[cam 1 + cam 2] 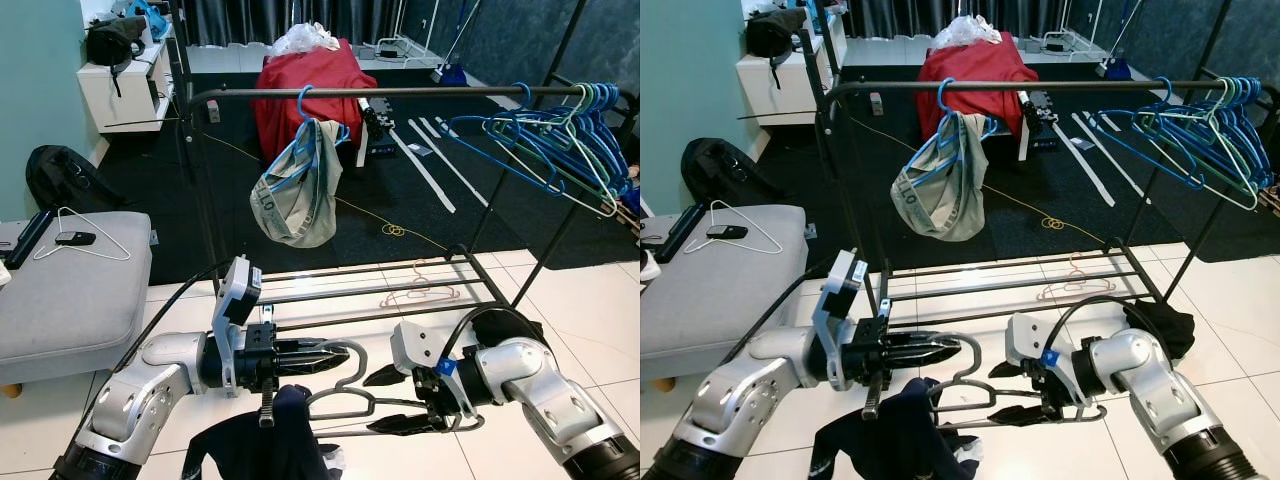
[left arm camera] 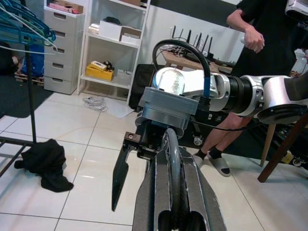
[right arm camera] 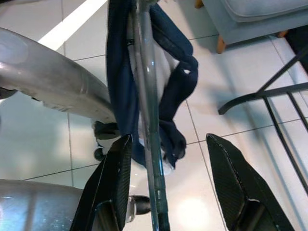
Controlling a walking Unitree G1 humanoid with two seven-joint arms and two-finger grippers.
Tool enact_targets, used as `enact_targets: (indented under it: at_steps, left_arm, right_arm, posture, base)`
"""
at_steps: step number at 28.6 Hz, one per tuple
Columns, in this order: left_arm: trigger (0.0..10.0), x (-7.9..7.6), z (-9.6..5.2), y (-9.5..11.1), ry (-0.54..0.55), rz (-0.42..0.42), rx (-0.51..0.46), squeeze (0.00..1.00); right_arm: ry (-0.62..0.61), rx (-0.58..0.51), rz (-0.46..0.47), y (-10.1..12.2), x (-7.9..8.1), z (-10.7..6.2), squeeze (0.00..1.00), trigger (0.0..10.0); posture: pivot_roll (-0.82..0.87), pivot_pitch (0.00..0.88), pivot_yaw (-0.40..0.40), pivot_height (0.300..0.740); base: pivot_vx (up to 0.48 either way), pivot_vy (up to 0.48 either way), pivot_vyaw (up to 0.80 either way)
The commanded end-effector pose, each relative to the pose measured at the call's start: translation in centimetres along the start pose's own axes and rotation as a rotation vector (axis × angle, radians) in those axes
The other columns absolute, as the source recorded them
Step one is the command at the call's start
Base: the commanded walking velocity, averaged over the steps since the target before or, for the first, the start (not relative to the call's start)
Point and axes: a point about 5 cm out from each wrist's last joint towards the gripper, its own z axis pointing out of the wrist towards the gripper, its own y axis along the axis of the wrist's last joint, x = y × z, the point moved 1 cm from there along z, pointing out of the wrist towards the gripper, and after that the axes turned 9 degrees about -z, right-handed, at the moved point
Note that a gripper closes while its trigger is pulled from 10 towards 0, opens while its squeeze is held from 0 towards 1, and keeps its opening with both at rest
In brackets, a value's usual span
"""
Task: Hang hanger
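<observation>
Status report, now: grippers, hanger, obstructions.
Left gripper shut on grey hanger hook. Right gripper open, straddling its bar. Dark garment draped on it. Rail ahead, unhung.

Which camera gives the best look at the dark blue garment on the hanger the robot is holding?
The right wrist view: the dark blue garment drapes over the grey hanger close up, between that gripper's open fingers. Both eye views show it bunched low at the frame edge, below the left gripper.
</observation>
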Motion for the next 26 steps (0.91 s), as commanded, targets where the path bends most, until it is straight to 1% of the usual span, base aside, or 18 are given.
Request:
enact_targets:
  at_steps: [1, 2, 4, 5, 7, 8, 9, 11, 12, 13, 14, 17, 18, 20, 22, 23, 25, 26]
  left_arm:
    - [0.0, 0.1, -0.1, 0.5, 0.001, 0.009, -0.036, 0.0]
    - [0.0, 0.1, -0.1, 0.5, 0.001, 0.009, -0.036, 0.0]
    - [0.0, 0.9, -0.5, 0.3, 0.078, 0.052, -0.016, 0.0]
    - [0.0, 0.9, -0.5, 0.3, 0.078, 0.052, -0.016, 0.0]
    - [0.0, 1.5, -0.8, 0.1, 0.136, 0.085, -0.006, 0.0]
    - [0.0, 1.5, -0.8, 0.1, 0.136, 0.085, -0.006, 0.0]
    - [0.0, 1.6, -0.9, 0.1, 0.145, 0.088, -0.004, 0.0]
    - [0.0, 1.7, -1.0, -0.1, 0.147, 0.085, -0.003, 0.0]
    - [0.0, 1.7, -1.0, -0.1, 0.147, 0.085, -0.003, 0.0]
    - [0.0, 1.7, -1.0, -0.1, 0.15, 0.086, 0.001, 0.0]
    - [0.0, 1.7, -1.0, -0.1, 0.15, 0.086, 0.001, 0.0]
    - [0.0, 1.8, -1.1, -0.2, 0.154, 0.09, 0.01, 0.0]
    - [0.0, 1.8, -1.1, -0.2, 0.154, 0.09, 0.01, 0.0]
    - [0.0, 1.9, -1.2, -0.2, 0.162, 0.097, 0.019, 0.0]
    - [0.0, 1.9, -1.2, -0.2, 0.162, 0.097, 0.019, 0.0]
    - [0.0, 2.1, -1.3, -0.2, 0.181, 0.105, 0.021, 0.0]
    - [0.0, 2.1, -1.3, -0.2, 0.181, 0.105, 0.021, 0.0]
    - [0.0, 2.6, -1.6, -0.1, 0.222, 0.121, 0.023, 0.0]
  right_arm:
    - [-0.008, 0.016, -0.007, -0.3, 0.0, -0.1, 0.0, 10.0]
    - [-0.008, 0.016, -0.007, -0.3, 0.0, -0.1, 0.0, 10.0]
    - [-0.084, 0.009, -0.015, -0.2, -0.1, -0.8, 0.0, 10.0]
    - [-0.084, 0.009, -0.015, -0.2, -0.1, -0.8, 0.0, 10.0]
    - [-0.293, -0.024, -0.042, 0.1, -1.4, -1.9, 0.0, 10.0]
    - [-0.293, -0.024, -0.042, 0.1, -1.4, -1.9, 0.0, 10.0]
    - [-0.409, -0.027, -0.05, 0.0, -2.2, -2.4, 0.0, 10.0]
    - [-0.573, -0.025, -0.049, -0.3, -3.2, -3.2, 0.0, 10.0]
    - [-0.573, -0.025, -0.049, -0.3, -3.2, -3.2, 0.0, 10.0]
    - [-0.639, -0.027, -0.046, -0.4, -3.4, -3.6, 0.0, 10.0]
    - [-0.639, -0.027, -0.046, -0.4, -3.4, -3.6, 0.0, 10.0]
    - [-0.749, -0.005, -0.006, -1.2, -3.6, -4.1, 0.0, 10.0]
    - [-0.749, -0.005, -0.006, -1.2, -3.6, -4.1, 0.0, 10.0]
    - [-0.771, 0.047, 0.0, -1.9, -3.5, -4.2, 0.0, 10.0]
    - [-0.771, 0.047, 0.0, -1.9, -3.5, -4.2, 0.0, 10.0]
    - [-0.811, 0.065, 0.002, -2.1, -3.6, -4.6, 0.0, 10.0]
    - [-0.811, 0.065, 0.002, -2.1, -3.6, -4.6, 0.0, 10.0]
    - [-0.877, 0.027, -0.008, -1.7, -3.9, -5.0, 0.0, 10.0]
  posture:
    - [-0.12, 0.095, -0.034, 0.74]
    - [-0.12, 0.095, -0.034, 0.74]
    - [-0.12, 0.094, -0.039, 0.74]
    - [-0.12, 0.094, -0.039, 0.74]
    - [-0.13, 0.096, -0.036, 0.74]
    - [-0.13, 0.096, -0.036, 0.74]
    - [-0.13, 0.099, -0.032, 0.74]
    - [-0.13, 0.101, -0.029, 0.74]
    - [-0.13, 0.101, -0.029, 0.74]
    - [-0.13, 0.102, -0.031, 0.74]
    - [-0.13, 0.102, -0.031, 0.74]
    - [-0.13, 0.103, -0.032, 0.74]
    - [-0.13, 0.103, -0.032, 0.74]
    - [-0.13, 0.103, -0.032, 0.74]
    - [-0.13, 0.103, -0.032, 0.74]
    - [-0.13, 0.103, -0.034, 0.74]
    - [-0.13, 0.103, -0.034, 0.74]
    - [-0.13, 0.103, -0.035, 0.74]
  base:
    - [0.0, 0.0, 0.0]
    - [0.0, 0.0, 0.0]
    - [0.0, 0.0, 0.0]
    - [0.0, 0.0, 0.0]
    - [0.0, 0.0, 0.0]
    - [0.0, 0.0, 0.0]
    - [0.0, 0.0, 0.0]
    - [0.0, 0.0, 0.0]
    - [0.0, 0.0, 0.0]
    - [0.0, 0.0, 0.0]
    - [0.0, 0.0, 0.0]
    - [0.0, 0.0, 0.0]
    - [0.0, 0.0, 0.0]
    - [0.0, 0.0, 0.0]
    - [0.0, 0.0, 0.0]
    - [0.0, 0.0, 0.0]
    - [0.0, 0.0, 0.0]
    - [0.0, 0.0, 0.0]
